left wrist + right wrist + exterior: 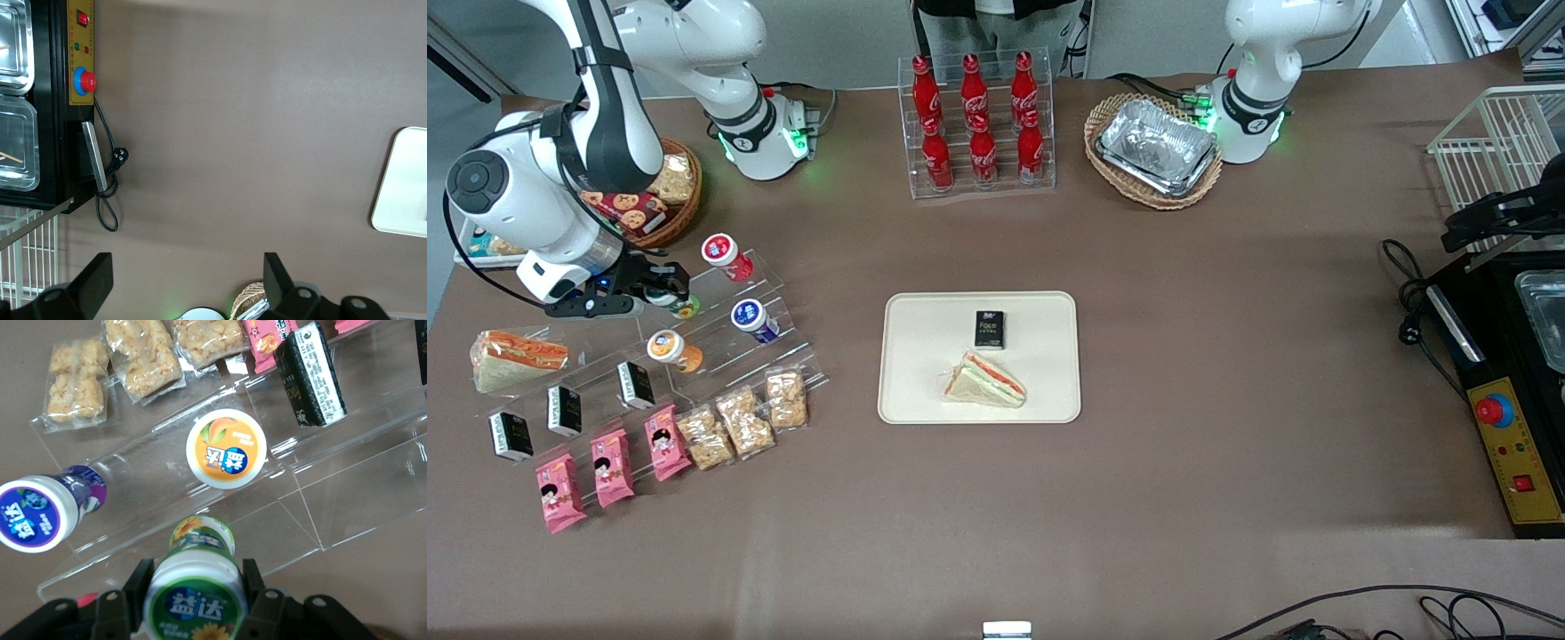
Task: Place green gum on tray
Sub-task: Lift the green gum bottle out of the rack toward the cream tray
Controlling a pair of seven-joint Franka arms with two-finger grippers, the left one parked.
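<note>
From my remote station I saw the right arm's black two-finger gripper (665,293) down at the clear acrylic stepped display rack (720,342) toward the working arm's end of the brown table (1227,356). In the wrist view the gripper (193,587) had its two black fingers (137,583) on either side of the green gum (195,590), a small cylindrical bottle with a round green-and-white lid and a white body printed in yellow-green, and the jaws were still closing around it. From the front the green gum (680,305) sat between the fingers at the rack's upper steps, its lower end showing yellow-green just past the fingertips; I could not tell whether it touched the acrylic.

On the rack near it lay an orange-lidded round bottle (225,449), a blue-lidded bottle with a purple body (40,512) and a red-lidded bottle (725,253). Small black rectangular packs (310,377) stood on a lower step, with clear bags of pale crunchy snacks (143,360) nearer the front camera.

The large flat cream-white rectangular tray (925,400) with rounded corners lay at the middle of the table, well apart from the gripper. It carried a small black box (989,329) and a wrapped triangular sandwich (984,380), the sandwich nearer the front camera. The left wrist view caught two rounded corners of the tray (403,193).
</note>
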